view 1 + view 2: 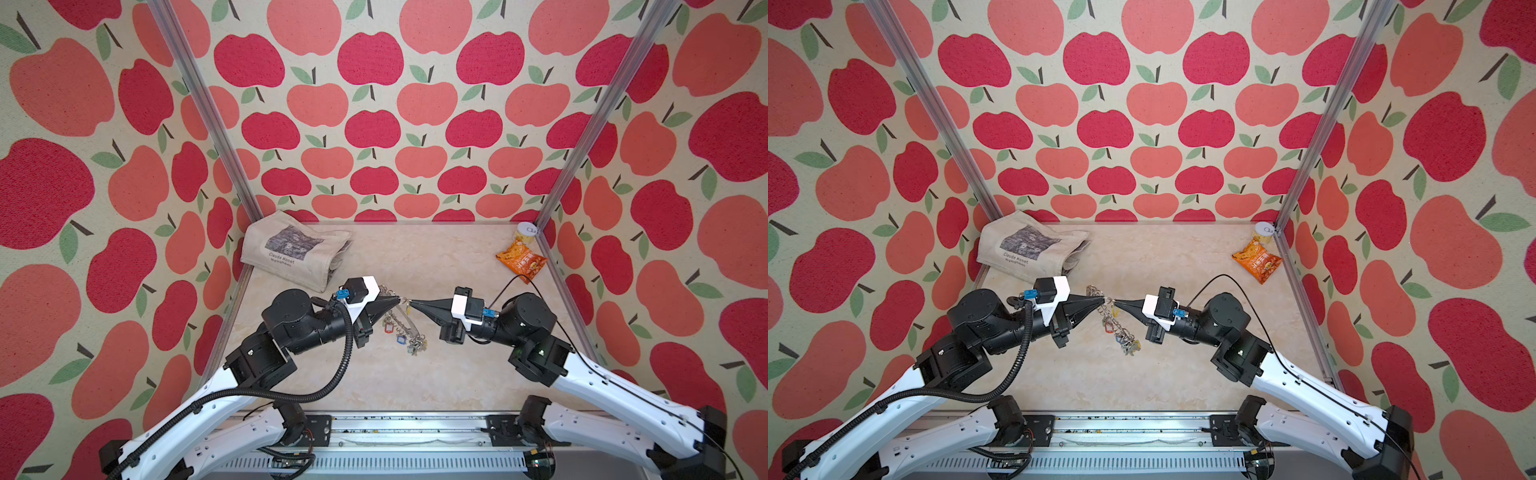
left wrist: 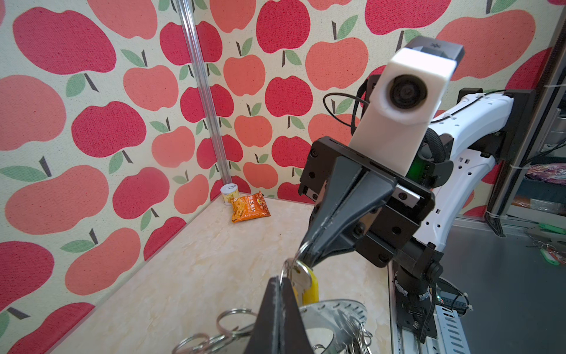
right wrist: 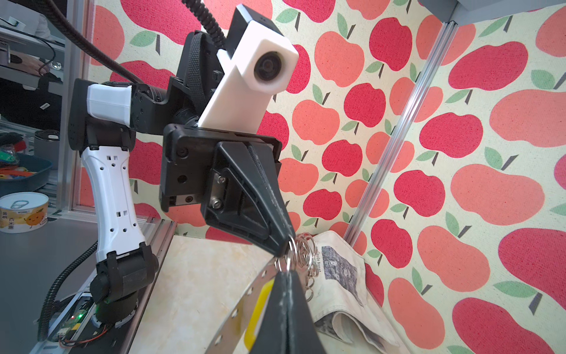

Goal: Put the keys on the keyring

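Over the middle of the pale marbled table [image 1: 415, 395], the left gripper [image 1: 397, 299] has its jaws clamped on a wire loop of the large flat grey metal keyring [image 2: 335, 309], which hangs tilted. The right gripper [image 1: 413, 303], nose to nose with it, has its jaws tight on the ring of a silver key with a yellow plastic tag [image 2: 311, 289] at the keyring's rim.
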Robot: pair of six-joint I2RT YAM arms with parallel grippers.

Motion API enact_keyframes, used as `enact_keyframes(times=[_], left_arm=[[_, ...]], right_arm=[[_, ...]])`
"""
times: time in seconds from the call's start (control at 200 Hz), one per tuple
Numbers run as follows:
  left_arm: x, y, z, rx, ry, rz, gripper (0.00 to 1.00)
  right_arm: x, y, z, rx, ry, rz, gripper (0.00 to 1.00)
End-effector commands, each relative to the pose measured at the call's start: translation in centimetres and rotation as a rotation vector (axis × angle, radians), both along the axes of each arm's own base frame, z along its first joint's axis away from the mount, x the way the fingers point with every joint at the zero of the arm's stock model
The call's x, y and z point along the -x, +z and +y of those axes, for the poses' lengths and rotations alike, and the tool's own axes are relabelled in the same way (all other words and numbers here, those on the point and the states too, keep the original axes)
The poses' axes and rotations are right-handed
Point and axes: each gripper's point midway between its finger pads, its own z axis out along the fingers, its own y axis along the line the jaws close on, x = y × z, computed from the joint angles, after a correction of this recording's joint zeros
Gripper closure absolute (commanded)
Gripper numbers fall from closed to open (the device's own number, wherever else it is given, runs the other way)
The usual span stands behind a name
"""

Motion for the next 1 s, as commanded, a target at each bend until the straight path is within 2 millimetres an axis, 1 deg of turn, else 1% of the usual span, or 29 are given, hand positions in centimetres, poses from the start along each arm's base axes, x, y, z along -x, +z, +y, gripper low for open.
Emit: enact_keyframes(times=[0.0, 0.34, 0.58, 0.83, 0.996], left_arm=[[1.0, 2.02, 0.46, 0.06, -0.026, -0.023, 1.0], [1.11, 2.14, 0.53, 0.061, -0.026, -0.027, 1.0], [1.26, 2.47, 0.65, 0.069, -0.027, -0.031, 1.0], [1.36, 2.64, 0.76, 0.075, -0.028, -0.034, 1.0], [1.35, 2.58, 0.68, 0.072, -0.029, -0.031, 1.0]], right_arm=[[0.24, 2.24, -0.31, -0.053, -0.011, -0.042, 1.0], [0.25, 2.13, -0.07, -0.042, -0.003, -0.042, 1.0], [0.0, 1.44, 0.24, -0.023, -0.007, -0.029, 1.0], [-0.09, 1.53, -0.17, -0.022, -0.028, -0.04, 1.0], [0.13, 1.42, -0.08, -0.018, -0.011, -0.029, 1.0]])
